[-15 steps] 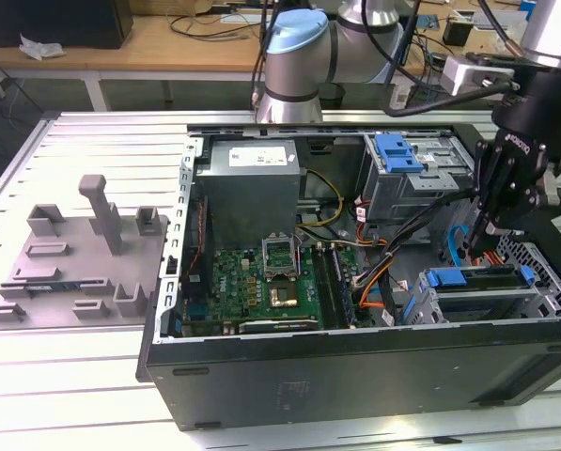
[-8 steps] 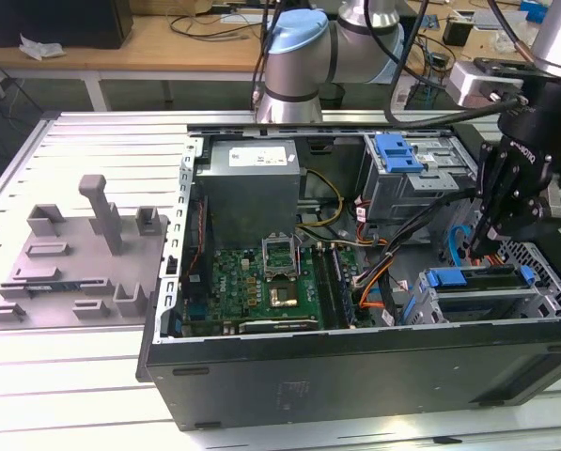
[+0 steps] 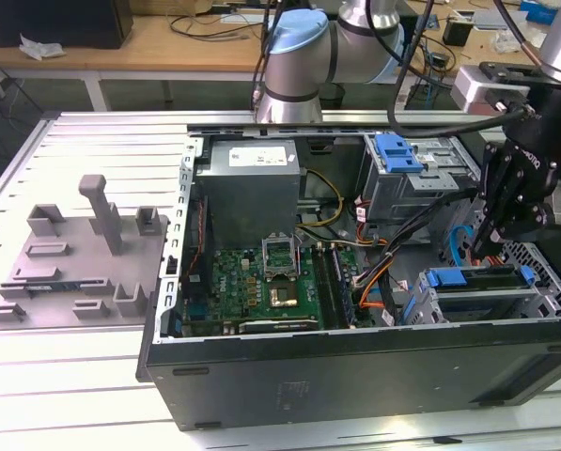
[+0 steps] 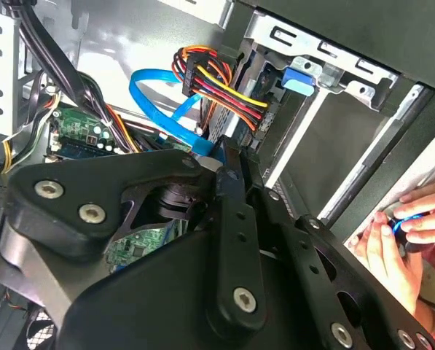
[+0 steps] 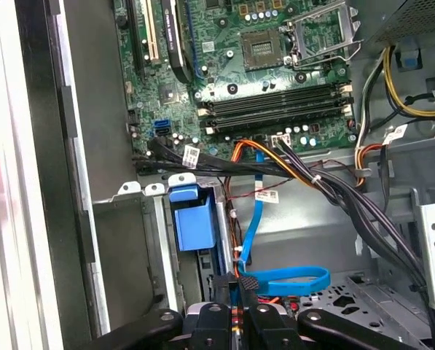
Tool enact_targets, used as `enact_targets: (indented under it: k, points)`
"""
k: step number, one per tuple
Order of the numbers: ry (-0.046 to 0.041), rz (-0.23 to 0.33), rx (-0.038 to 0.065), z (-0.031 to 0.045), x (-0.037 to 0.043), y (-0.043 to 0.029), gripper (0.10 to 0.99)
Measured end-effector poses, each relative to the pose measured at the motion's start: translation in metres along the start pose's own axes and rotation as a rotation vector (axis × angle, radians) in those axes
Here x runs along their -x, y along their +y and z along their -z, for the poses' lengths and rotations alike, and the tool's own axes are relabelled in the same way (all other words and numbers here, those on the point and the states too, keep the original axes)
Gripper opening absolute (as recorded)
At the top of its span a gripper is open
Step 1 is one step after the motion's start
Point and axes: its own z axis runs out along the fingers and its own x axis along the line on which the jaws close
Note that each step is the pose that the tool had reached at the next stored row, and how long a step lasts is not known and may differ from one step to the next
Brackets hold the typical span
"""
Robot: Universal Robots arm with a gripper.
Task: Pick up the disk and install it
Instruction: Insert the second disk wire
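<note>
Hanging over the lower-right corner of the open black desktop computer case [image 3: 355, 371], the black claw [image 3: 480, 246] points down at the grey metal drive cage [image 3: 506, 305] in the right part of the exterior view. Its fingers look drawn together to a narrow point with something thin between them. In the first wrist view the claw [image 5: 239, 292] sits at the bottom centre of the frame with only a sliver of gap, just beside a looped flat blue data cable [image 5: 283, 277].

The disk [image 3: 468, 279], a flat drive framed by a blue plastic carrier rail, appears to lie in the top slot of that cage, its blue end showing just below the claw tip. In the first wrist view its blue front tab [image 5: 191, 219] stands in the cage mouth at lower centre-left. The silver body and label are mostly hidden, so how deep it sits cannot be told.

By that showing, the pick-up is done and the disk is in or nearly in its bay. Whether it is pushed fully home and latched is not clear, and no cable can be seen joined to it.

A second blue plastic bracket [image 3: 397, 152] sits on the upper bay at the top right of the case. The green motherboard [image 3: 261, 282] fills the case's middle. A grey plastic fixture plate [image 3: 83, 263] lies on the slatted metal worktop [image 3: 73, 385] at the left, carrying no drive. A person's hand [image 4: 392, 240] shows at the lower right of the second wrist view, outside the case wall.
</note>
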Motion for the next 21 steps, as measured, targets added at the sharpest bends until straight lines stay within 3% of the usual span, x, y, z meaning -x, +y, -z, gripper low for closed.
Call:
enact_targets:
  k: [4,10,15,21]
  points:
    - [-0.0148,0.006,-0.003,-0.0002,-0.0034,-0.0009,0.161]
    - [-0.0274,0.031,-0.014,-0.0006,-0.0074,-0.0016,0.161]
    - [-0.0309,0.043,-0.022,-0.0011,-0.0123,-0.0019,0.161]
    - [-0.0318,0.045,-0.026,-0.0025,-0.0126,0.0009,0.161]
